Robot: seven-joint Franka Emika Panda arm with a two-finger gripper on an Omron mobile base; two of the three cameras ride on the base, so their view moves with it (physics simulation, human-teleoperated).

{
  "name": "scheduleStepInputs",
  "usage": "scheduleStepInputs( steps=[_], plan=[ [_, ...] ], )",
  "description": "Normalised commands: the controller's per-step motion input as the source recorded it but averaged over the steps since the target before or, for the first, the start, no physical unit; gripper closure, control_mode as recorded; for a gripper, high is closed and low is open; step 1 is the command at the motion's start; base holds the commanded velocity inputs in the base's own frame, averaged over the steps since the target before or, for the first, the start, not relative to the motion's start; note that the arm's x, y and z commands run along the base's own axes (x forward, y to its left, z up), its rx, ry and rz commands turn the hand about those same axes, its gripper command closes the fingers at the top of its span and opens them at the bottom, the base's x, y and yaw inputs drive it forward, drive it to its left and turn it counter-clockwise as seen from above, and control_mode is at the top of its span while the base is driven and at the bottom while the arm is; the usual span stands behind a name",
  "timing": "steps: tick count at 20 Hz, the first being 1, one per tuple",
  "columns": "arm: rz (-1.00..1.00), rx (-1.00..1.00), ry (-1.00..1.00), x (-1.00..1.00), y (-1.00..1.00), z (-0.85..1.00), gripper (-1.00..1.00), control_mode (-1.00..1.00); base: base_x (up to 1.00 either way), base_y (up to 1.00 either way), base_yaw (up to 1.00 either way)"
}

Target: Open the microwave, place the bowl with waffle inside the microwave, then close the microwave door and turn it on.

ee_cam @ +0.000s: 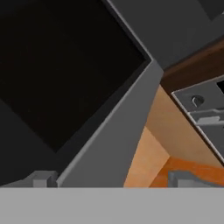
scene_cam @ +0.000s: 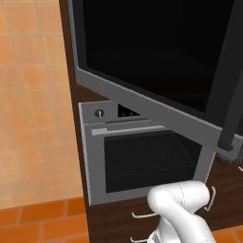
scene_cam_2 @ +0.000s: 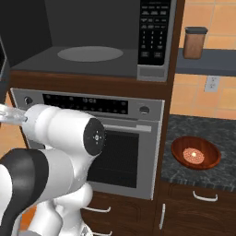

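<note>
The microwave [scene_cam_2: 92, 27] stands with its cavity exposed, a grey turntable [scene_cam_2: 90, 53] on its floor and the button keypad [scene_cam_2: 154, 32] at the right. The microwave door [scene_cam: 156, 52] is swung far out to the left, with its dark bar handle [scene_cam: 232, 95] at the right of the left base view. In the hand view my gripper [ee_cam: 113, 179] is open. The door's grey lower frame [ee_cam: 118, 131] runs down between the fingertips [ee_cam: 41, 178]. The brown bowl with waffle [scene_cam_2: 196, 153] rests on the dark counter to the right of the oven.
The silver oven [scene_cam_2: 115, 152] with round knobs sits directly below the microwave. A brown jar [scene_cam_2: 193, 42] stands on a shelf at the upper right, above a wall outlet [scene_cam_2: 211, 83]. Drawers with silver handles [scene_cam_2: 205, 197] lie under the counter. Orange floor tiles [scene_cam: 33, 118] lie at left.
</note>
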Motion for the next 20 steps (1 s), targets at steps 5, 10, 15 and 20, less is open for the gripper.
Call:
scheduleStepInputs(
  steps=[5, 10, 15, 20],
  plan=[
    [0.06, -0.04, -0.31, -0.85, 0.98, 0.0, -1.0, -1.0, 0.0, 0.0, 0.0],
    [0.0, -0.01, 0.02, 0.28, 1.0, 0.0, -1.0, -1.0, 0.0, 0.0, 0.0],
    [-0.04, -0.1, 0.04, 0.11, 0.95, -0.03, -1.0, -1.0, 0.0, 0.0, 0.0],
    [-0.26, 0.0, 0.17, 0.17, -0.09, -0.01, -1.0, -1.0, 0.0, 0.0, 0.0]
  ],
)
